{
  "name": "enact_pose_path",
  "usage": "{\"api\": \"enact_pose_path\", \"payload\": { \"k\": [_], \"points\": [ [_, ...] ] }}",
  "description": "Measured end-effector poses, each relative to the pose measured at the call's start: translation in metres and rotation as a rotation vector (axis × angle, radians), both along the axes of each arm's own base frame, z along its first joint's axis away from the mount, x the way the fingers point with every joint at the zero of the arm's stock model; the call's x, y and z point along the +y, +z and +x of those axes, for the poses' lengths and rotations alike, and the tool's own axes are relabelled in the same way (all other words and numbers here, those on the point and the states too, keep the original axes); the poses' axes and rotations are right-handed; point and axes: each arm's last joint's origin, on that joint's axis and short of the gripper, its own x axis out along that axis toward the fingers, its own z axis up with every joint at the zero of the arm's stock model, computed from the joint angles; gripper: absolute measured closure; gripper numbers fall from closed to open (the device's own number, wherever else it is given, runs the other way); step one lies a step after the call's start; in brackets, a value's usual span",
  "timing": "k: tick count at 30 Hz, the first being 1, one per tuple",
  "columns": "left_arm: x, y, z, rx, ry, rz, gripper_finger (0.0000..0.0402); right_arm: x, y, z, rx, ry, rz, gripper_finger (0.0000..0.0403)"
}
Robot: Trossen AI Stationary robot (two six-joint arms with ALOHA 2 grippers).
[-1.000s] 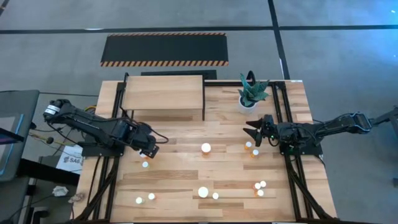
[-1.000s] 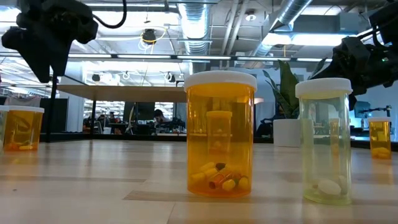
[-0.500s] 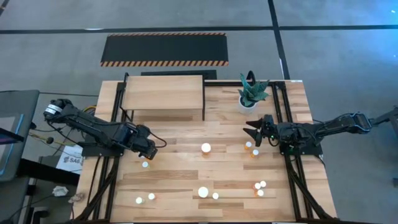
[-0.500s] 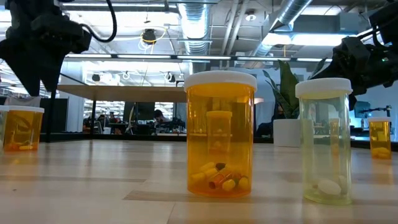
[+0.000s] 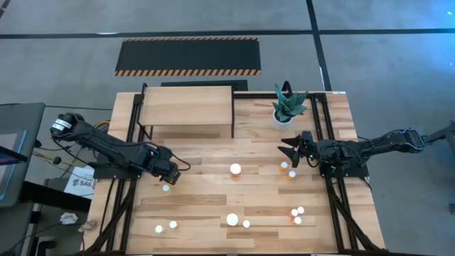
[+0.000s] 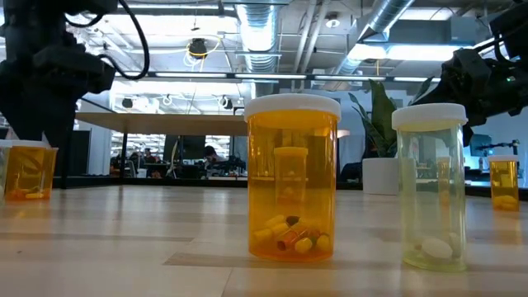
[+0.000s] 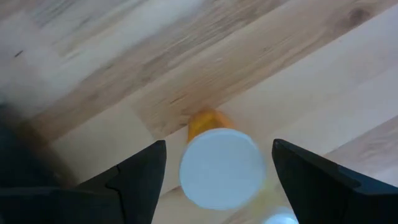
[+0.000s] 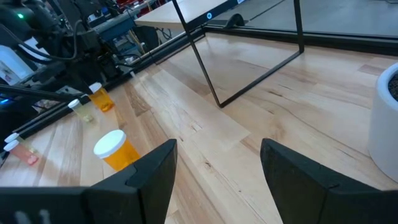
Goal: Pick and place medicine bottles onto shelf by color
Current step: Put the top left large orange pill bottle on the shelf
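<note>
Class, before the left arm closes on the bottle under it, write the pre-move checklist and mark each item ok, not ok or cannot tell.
1. Left gripper open: ok.
2. Orange bottle between its fingers: ok, white cap centred in the wrist view.
3. Bottle upright: ok.
4. Fingers low enough to grip the body: cannot tell.
5. Shelf top has room: ok, no bottles on it.
6. Right gripper out of the way: ok, open at the table's right side.
</note>
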Motion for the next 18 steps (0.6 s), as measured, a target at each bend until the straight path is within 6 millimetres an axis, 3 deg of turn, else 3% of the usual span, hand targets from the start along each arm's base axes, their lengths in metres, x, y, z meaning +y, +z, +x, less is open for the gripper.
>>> {"api": "enact_pose_path", "payload": {
  "k": [18],
  "points": [
    [-0.003, -0.024, -0.004, -0.035, 0.034, -0.051, 0.0123, 0.0, 0.0, 0.0, 0.0, 0.0, 0.0, 0.0147]
  ]
}}
